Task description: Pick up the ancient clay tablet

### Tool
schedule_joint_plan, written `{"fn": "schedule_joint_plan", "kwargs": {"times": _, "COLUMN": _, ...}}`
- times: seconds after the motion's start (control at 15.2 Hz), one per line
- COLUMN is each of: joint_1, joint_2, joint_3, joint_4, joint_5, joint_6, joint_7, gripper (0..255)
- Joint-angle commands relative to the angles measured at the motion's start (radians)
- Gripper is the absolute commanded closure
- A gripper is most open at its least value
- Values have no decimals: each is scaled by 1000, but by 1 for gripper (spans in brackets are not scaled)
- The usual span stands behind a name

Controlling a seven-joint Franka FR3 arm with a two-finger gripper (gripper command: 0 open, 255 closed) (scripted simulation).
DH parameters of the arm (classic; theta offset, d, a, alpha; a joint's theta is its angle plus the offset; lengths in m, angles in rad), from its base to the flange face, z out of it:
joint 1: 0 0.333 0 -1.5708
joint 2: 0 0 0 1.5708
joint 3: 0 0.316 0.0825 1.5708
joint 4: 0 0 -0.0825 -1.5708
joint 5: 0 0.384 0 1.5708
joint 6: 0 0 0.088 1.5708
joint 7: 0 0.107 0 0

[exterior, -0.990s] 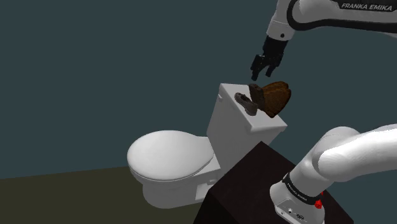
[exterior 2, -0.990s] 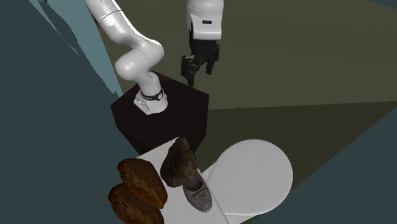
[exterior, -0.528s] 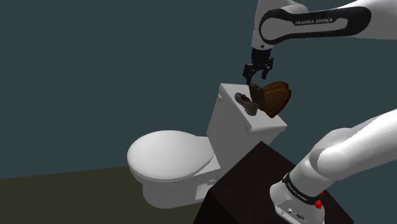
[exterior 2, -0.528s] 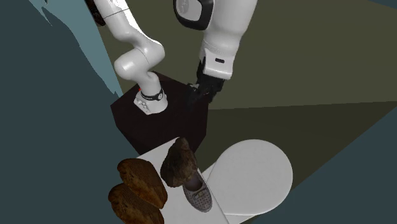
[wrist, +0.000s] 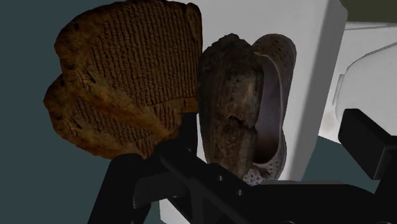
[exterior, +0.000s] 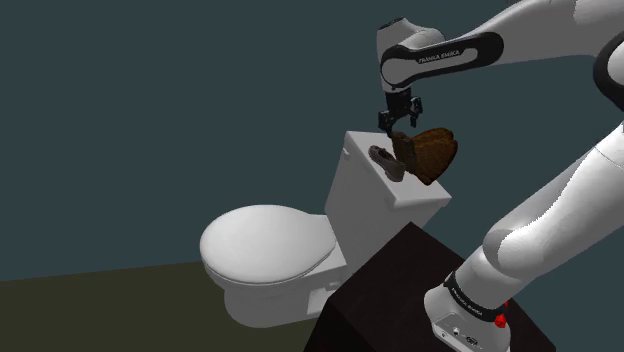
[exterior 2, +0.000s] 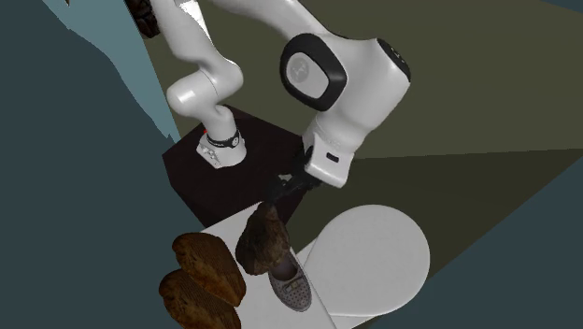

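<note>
Clay tablet point(wrist: 127, 83), brown w/ inscribed lines, sits on toilet tank point(exterior: 365, 200), far side from the bowl. Dark rough lump point(wrist: 229, 108) is just beside it, then a grey perforated shoe point(exterior 2: 291, 285). Claw point(exterior: 400, 120) is open, holds nothing, hovers right above lump.

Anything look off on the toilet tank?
Yes: the toilet tank lid carries a brown inscribed tablet, a dark rock-like lump and a shoe, crowded together. Odd bathroom items; the tablet seems to jut past the lid's edge.
</note>
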Motion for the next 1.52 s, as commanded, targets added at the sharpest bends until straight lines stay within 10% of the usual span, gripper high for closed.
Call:
{"fn": "schedule_joint_plan", "kwargs": {"times": 0.0, "joint_1": -18, "joint_2": 61, "joint_3": -11, "joint_4": 44, "joint_5": -49, "joint_6": -19, "joint_7": 23, "gripper": 0}}
{"fn": "schedule_joint_plan", "kwargs": {"times": 0.79, "joint_1": -40, "joint_2": 184, "joint_3": -32, "joint_4": 50, "joint_5": -114, "joint_6": 41, "joint_7": 97, "gripper": 0}}
{"fn": "schedule_joint_plan", "kwargs": {"times": 0.86, "joint_1": -40, "joint_2": 183, "joint_3": -32, "joint_4": 48, "joint_5": -114, "joint_6": 42, "joint_7": 98, "gripper": 255}}
{"fn": "schedule_joint_plan", "kwargs": {"times": 1.45, "joint_1": -39, "joint_2": 184, "joint_3": -32, "joint_4": 50, "joint_5": -114, "joint_6": 41, "joint_7": 97, "gripper": 255}}
